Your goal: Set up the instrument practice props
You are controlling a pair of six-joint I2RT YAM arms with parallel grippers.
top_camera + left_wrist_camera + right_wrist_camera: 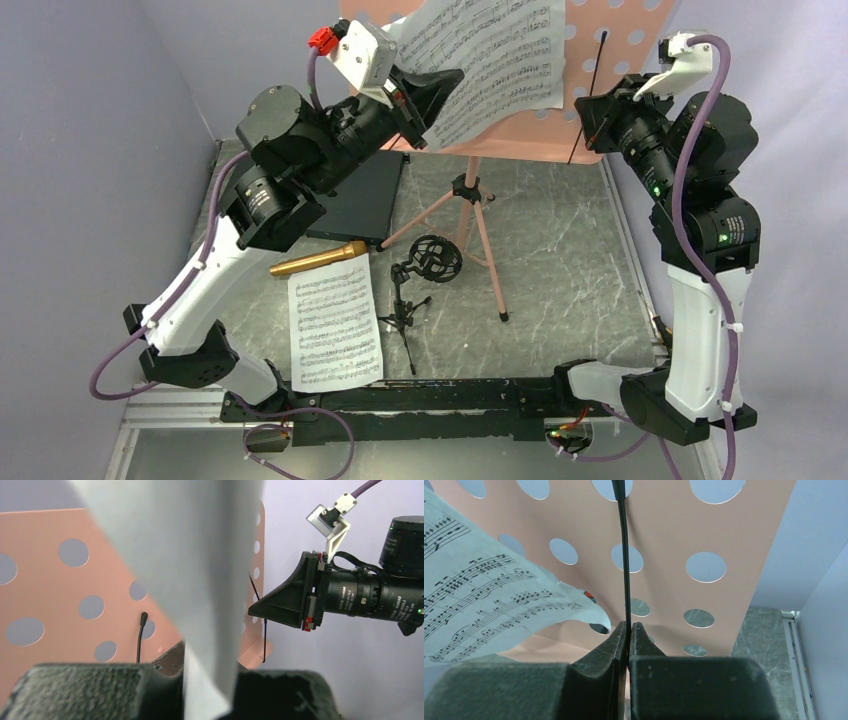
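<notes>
The pink-copper perforated music stand (625,45) rises on its tripod (480,230) at the back. My left gripper (440,92) is shut on the edge of a white sheet-music page (490,60), holding it tilted against the stand's desk. In the left wrist view the page (200,580) runs up from between the jaws. My right gripper (628,630) is shut on the stand's thin black wire arm (624,555) at the desk's right side (590,110). A second page (335,325), the gold microphone (320,258) and the small black mic stand (425,272) are on the table.
A flat black box (360,195) lies under my left arm at the back left. The stand's tripod legs spread across the middle of the grey marbled table (560,260). Another black wire arm (140,635) stands on the desk's left part. Purple walls close both sides.
</notes>
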